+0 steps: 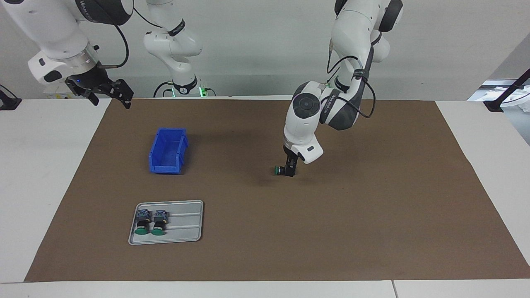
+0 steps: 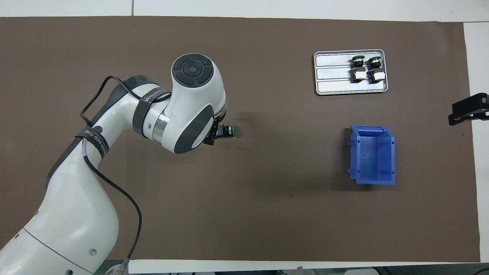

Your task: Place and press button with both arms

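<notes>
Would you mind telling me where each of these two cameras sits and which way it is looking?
Facing view: high across the table, looking toward the robots; both arms enter from the top, the left gripper low over the brown mat near the button, the right gripper waiting raised at the table's edge.
Overhead view: high above the robots' end, looking steeply down; the left arm fills the lower corner, with only the right gripper showing.
Both share the button, blue bin and tray, half a turn apart.
</notes>
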Robot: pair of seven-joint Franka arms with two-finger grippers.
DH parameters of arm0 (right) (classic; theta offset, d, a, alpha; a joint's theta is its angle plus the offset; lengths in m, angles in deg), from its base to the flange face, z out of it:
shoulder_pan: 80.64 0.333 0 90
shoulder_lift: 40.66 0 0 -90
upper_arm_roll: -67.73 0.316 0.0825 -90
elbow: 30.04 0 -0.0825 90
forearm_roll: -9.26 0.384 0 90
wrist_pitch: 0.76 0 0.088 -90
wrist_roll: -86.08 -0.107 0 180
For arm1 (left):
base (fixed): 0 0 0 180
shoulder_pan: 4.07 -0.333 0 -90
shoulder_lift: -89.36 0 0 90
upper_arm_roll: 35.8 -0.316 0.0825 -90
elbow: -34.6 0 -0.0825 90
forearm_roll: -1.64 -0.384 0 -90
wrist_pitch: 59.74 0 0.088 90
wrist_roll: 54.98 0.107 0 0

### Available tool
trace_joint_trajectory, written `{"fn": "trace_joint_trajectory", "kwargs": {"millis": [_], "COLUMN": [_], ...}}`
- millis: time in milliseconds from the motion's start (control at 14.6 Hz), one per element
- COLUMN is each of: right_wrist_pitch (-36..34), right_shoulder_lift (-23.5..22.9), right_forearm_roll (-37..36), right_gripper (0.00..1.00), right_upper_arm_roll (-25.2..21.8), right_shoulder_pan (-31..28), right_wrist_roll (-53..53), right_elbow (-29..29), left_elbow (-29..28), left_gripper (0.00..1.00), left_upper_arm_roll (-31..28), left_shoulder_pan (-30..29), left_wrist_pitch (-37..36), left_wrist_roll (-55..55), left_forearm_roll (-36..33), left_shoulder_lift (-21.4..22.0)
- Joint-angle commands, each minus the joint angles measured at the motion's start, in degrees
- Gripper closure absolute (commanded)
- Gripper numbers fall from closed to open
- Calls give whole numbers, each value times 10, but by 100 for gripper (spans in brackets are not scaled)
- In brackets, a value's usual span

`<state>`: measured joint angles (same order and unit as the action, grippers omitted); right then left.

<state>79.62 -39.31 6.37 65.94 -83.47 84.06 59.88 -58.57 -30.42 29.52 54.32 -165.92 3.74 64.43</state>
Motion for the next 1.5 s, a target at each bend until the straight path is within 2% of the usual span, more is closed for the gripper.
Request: {"fn": "trace_joint_trajectory", "kwargs": {"millis": [0, 137, 410, 1093, 1161, 1435], "right_wrist_pitch": [2, 2, 2, 2, 2, 2], "right_shoulder_lift": [8, 8, 8, 8, 8, 8], "right_forearm_roll": [-1, -2, -1, -2, -1, -2], "right_gripper": [1, 1, 1, 1, 1, 1], "right_upper_arm_roll": [2, 1, 1, 2, 2, 1], "right_shoulder_pan": [-4, -3, -4, -3, -3, -3], "right_wrist_roll": [13, 13, 12, 12, 13, 12], "right_elbow": [10, 10, 10, 10, 10, 10], "left_elbow": [13, 10, -17, -62, -65, -64], "left_gripper": [0, 0, 0, 1, 3, 33], "left_upper_arm_roll": [-10, -10, -9, -7, -7, -6], "left_shoulder_pan": [13, 15, 15, 24, 24, 24], "left_wrist_pitch": [23, 26, 76, 112, 114, 114], "left_wrist_roll": [-32, -45, -88, -111, -112, -111], "left_forearm_roll": [-11, -10, -10, -8, -8, -6], "left_shoulder_lift": [-28, -28, -28, -27, -27, -27]}}
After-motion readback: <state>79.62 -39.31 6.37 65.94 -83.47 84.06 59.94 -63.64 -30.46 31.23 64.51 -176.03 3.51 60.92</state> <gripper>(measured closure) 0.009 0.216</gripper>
